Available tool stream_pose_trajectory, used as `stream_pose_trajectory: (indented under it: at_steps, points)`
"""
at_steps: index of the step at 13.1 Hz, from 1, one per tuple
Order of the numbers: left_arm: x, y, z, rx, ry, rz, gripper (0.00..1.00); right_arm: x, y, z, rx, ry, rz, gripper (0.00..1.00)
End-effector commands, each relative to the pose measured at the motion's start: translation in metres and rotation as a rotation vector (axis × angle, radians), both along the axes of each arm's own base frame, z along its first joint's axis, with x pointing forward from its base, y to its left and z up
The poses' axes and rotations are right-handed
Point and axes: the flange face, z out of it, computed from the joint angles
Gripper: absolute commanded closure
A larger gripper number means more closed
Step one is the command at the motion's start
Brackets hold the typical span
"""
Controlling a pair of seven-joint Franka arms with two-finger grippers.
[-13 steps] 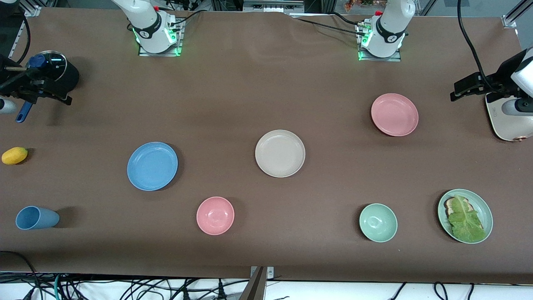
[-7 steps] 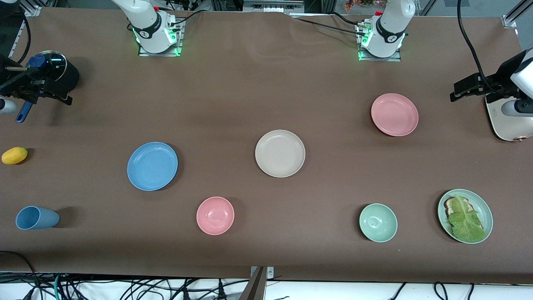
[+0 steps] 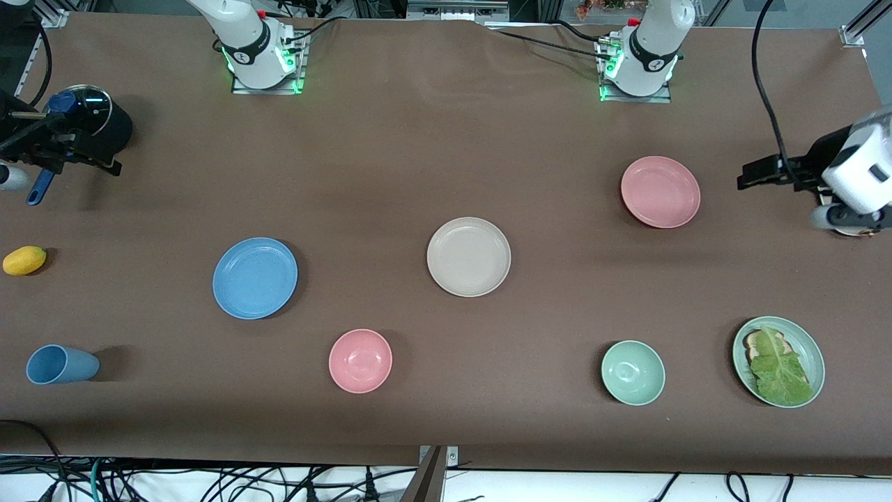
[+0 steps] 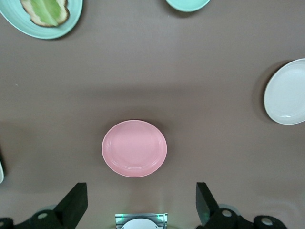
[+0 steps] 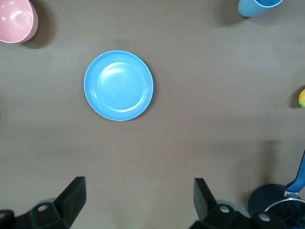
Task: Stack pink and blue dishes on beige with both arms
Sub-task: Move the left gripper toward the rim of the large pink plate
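The beige plate (image 3: 468, 256) (image 4: 288, 93) lies at the table's middle. The pink plate (image 3: 660, 192) (image 4: 134, 148) lies toward the left arm's end, farther from the front camera than the beige one. The blue plate (image 3: 255, 278) (image 5: 118, 85) lies toward the right arm's end. All three plates are bare and apart from each other. My left gripper (image 3: 751, 177) (image 4: 139, 202) hangs open and holds nothing, over the table, past the pink plate. My right gripper (image 3: 77, 157) (image 5: 138, 198) is open with nothing in it, over bare table beside the black pot at the right arm's end.
A pink bowl (image 3: 360, 360), a green bowl (image 3: 633, 373) and a green plate with lettuce (image 3: 778, 361) sit nearer the front camera. A blue cup (image 3: 61, 364) lies on its side, near a lemon (image 3: 24, 260). A lidded black pot (image 3: 94, 122) stands to one side of the right gripper.
The left arm's hand has swung toward the pink plate and dropped a little. The right arm and all the dishes have kept their places.
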Motion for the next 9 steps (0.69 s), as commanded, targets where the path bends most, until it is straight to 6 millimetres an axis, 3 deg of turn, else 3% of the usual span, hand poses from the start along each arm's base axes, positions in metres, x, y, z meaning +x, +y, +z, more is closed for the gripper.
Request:
stream_pose_trajectory:
  at_steps: [1, 4, 9]
  points:
    - [0.026, 0.002, -0.04, -0.01, 0.034, -0.004, 0.0, 0.0, 0.001, 0.006, -0.012, -0.008, 0.016, 0.0]
    - [0.046, -0.003, -0.083, -0.006, 0.034, -0.012, 0.0, 0.0, 0.003, 0.007, -0.012, -0.009, 0.019, 0.0]
    - [0.055, -0.003, -0.125, 0.016, 0.087, -0.026, 0.0, 0.0, 0.003, 0.007, -0.012, -0.008, 0.019, 0.0]
